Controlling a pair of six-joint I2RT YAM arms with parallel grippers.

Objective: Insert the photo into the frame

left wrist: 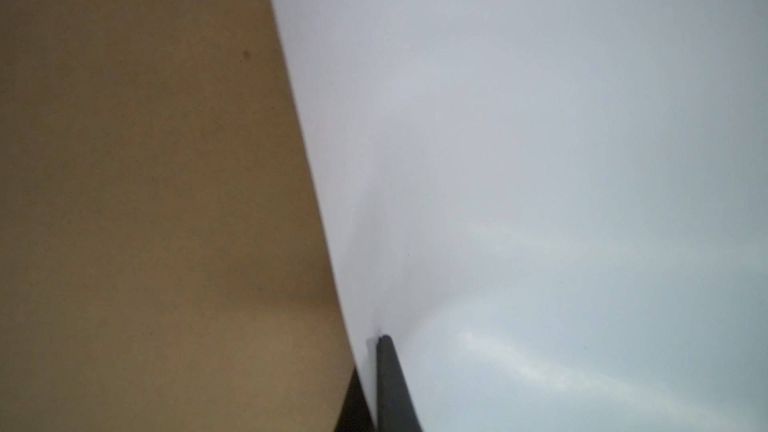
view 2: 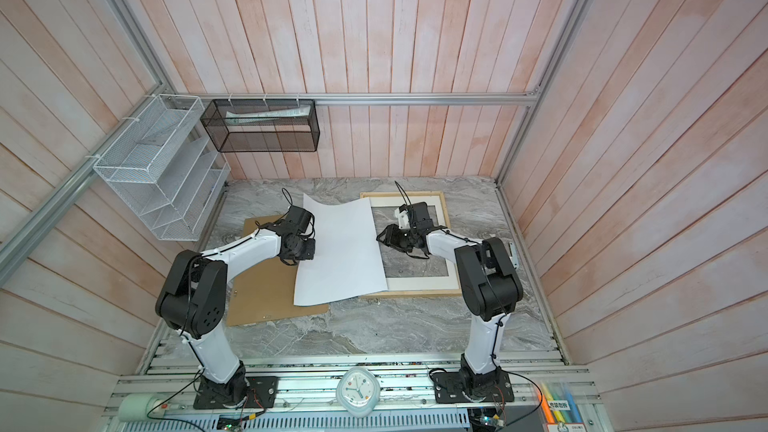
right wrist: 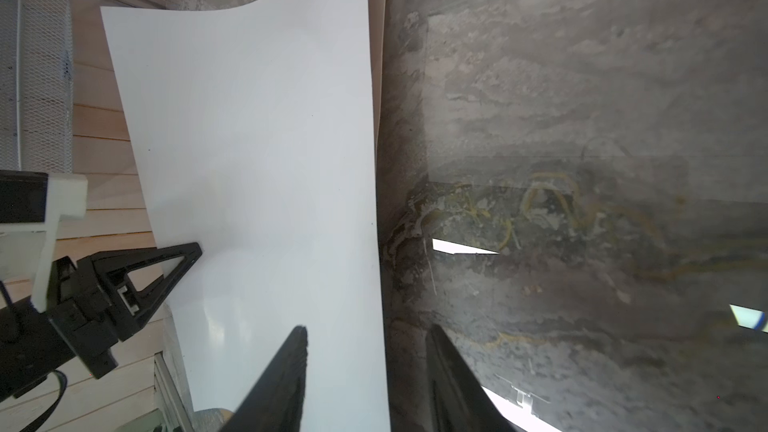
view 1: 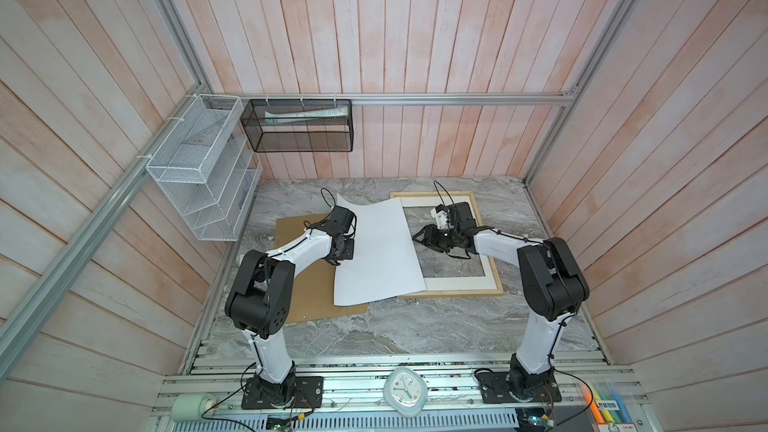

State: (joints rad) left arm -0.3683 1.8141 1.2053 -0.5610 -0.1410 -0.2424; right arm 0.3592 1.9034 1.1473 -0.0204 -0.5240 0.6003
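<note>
The photo (view 1: pixel 374 251) (view 2: pixel 340 255) lies white back up and bowed. Its left part is over the brown backing board (view 1: pixel 303 284); its right edge overlaps the frame (view 1: pixel 457 293) (view 2: pixel 415 294). My left gripper (view 1: pixel 352 243) (left wrist: pixel 374 342) is shut on the photo's left edge, one finger on top and one beneath. In the right wrist view that gripper (right wrist: pixel 183 251) shows at the sheet's far edge. My right gripper (view 1: pixel 419 236) (right wrist: pixel 365 328) is open at the photo's (right wrist: pixel 257 139) right edge, one finger over the sheet and one over the frame's glass, gripping nothing.
A white mat (view 1: pixel 457 282) with a window sits inside the pale wood frame. A white wire rack (view 1: pixel 203 168) and a black mesh basket (view 1: pixel 299 126) hang at the back left. A clock (view 1: pixel 405 390) rests on the front rail, with markers (view 1: pixel 606 405) at the front right.
</note>
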